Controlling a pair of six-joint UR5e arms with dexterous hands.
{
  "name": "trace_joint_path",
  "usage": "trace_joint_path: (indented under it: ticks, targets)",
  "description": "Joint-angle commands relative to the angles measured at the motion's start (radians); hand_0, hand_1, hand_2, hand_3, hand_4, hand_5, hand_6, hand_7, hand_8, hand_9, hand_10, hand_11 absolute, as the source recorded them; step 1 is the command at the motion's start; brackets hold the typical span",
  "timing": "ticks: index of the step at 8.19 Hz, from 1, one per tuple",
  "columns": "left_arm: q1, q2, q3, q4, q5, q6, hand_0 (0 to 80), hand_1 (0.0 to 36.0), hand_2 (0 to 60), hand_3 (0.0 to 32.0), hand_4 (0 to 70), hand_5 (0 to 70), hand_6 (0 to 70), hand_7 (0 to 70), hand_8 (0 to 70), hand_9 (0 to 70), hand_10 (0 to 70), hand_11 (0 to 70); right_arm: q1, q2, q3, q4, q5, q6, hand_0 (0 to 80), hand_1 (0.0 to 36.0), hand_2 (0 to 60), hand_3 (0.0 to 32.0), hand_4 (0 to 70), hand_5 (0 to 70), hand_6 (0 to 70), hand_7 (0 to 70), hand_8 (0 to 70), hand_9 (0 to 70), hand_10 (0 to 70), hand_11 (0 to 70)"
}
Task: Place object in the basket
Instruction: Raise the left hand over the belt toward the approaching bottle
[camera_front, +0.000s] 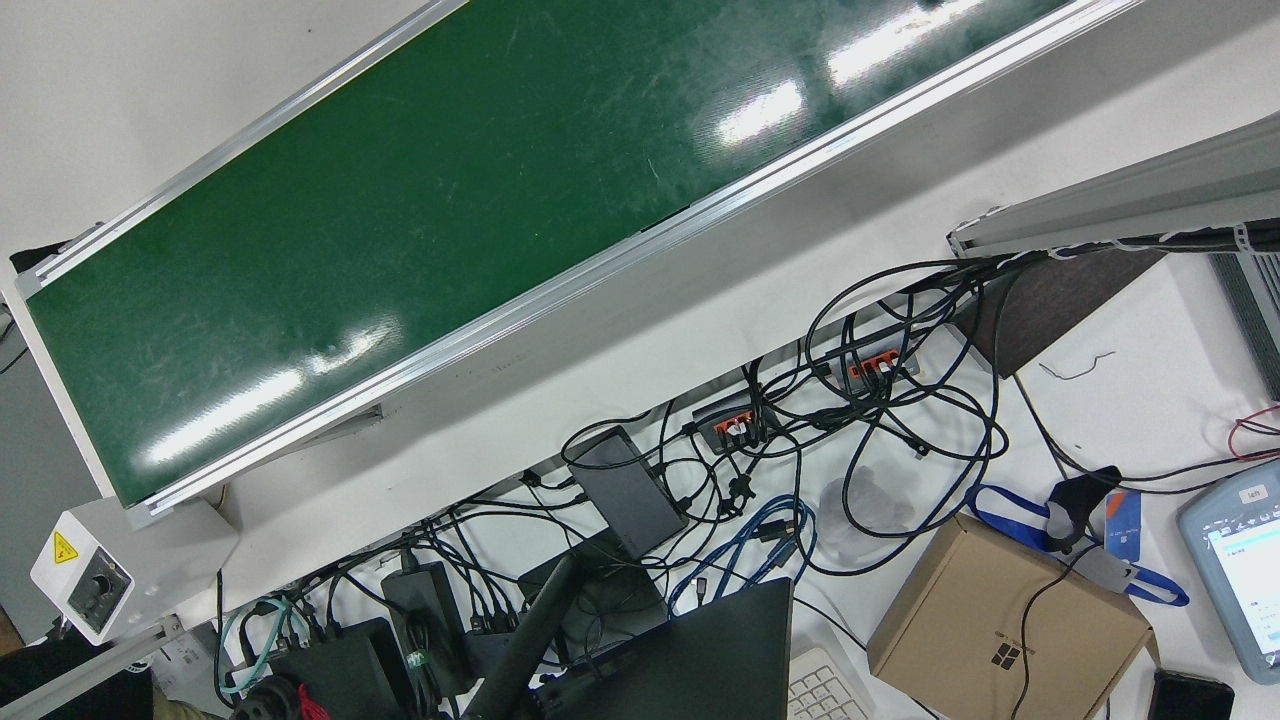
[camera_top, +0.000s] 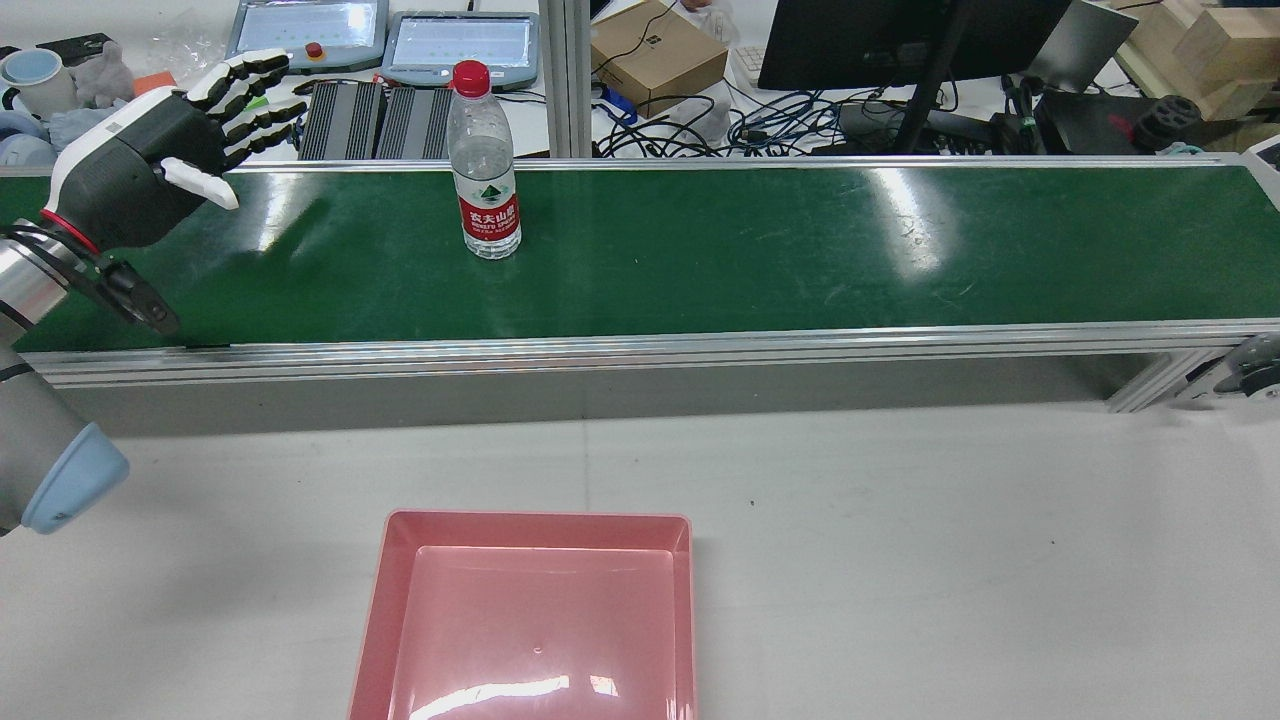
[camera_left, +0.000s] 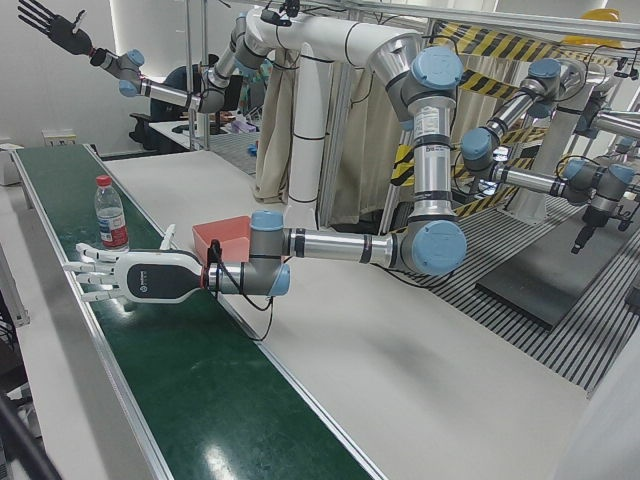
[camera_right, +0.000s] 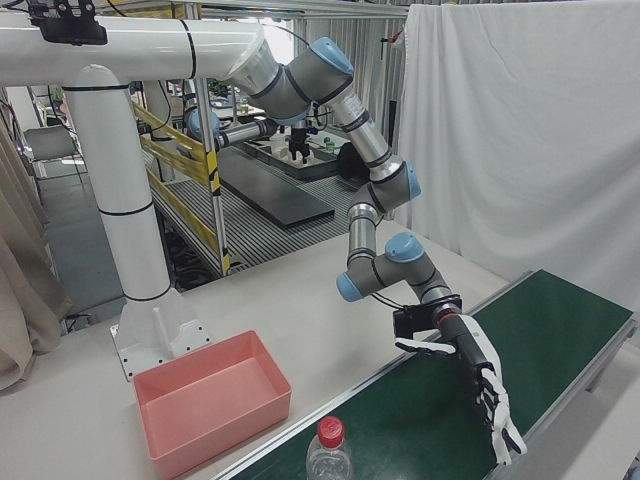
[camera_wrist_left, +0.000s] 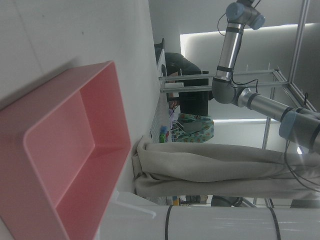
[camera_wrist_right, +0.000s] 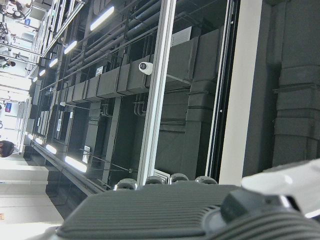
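Note:
A clear water bottle (camera_top: 485, 170) with a red cap and red label stands upright on the green conveyor belt (camera_top: 750, 260); it also shows as the bottle (camera_left: 110, 215) and as the bottle (camera_right: 328, 452). My left hand (camera_top: 180, 130) hovers over the belt, well to the left of the bottle, fingers spread and holding nothing; the same left hand (camera_left: 125, 277) (camera_right: 480, 385) appears from both front corners. The pink basket (camera_top: 530, 530) sits empty on the white table before the belt, also seen as the basket (camera_wrist_left: 65, 165). My right hand (camera_left: 48, 25) is raised high, fingers spread, empty.
Aluminium rails (camera_top: 640, 345) edge the belt. Behind the belt are teach pendants (camera_top: 460, 45), a cardboard box (camera_top: 655, 50), a monitor and tangled cables (camera_front: 850, 440). The white gantry post (camera_right: 125, 200) stands behind the basket.

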Motion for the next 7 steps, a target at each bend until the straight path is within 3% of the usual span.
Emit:
trace_joint_path:
  ticks: [1, 4, 7]
  targets:
    - [0.033, -0.010, 0.000, 0.029, -0.005, 0.038, 55.3, 2.2, 0.0, 12.0, 1.6, 24.1, 4.0, 3.3, 11.9, 11.8, 3.9, 6.8, 0.000, 0.000, 0.000, -0.001, 0.000, 0.000, 0.0, 0.0, 0.0, 0.0, 0.0, 0.0, 0.0, 0.0, 0.0, 0.0, 0.0, 0.0]
    - [0.032, -0.021, -0.003, 0.024, -0.006, 0.024, 55.0, 2.4, 0.0, 12.0, 1.5, 24.4, 3.7, 3.4, 11.6, 11.5, 4.8, 8.1, 0.000, 0.000, 0.000, -0.001, 0.000, 0.000, 0.0, 0.0, 0.0, 0.0, 0.0, 0.0, 0.0, 0.0, 0.0, 0.0, 0.0, 0.0]
    - [0.051, -0.032, 0.005, -0.046, -0.015, 0.029, 54.1, 2.0, 0.0, 12.6, 0.0, 23.8, 2.6, 2.2, 9.7, 10.6, 3.7, 6.6, 0.000, 0.000, 0.000, -0.001, 0.000, 0.000, 0.0, 0.0, 0.0, 0.0, 0.0, 0.0, 0.0, 0.0, 0.0, 0.0, 0.0, 0.0]
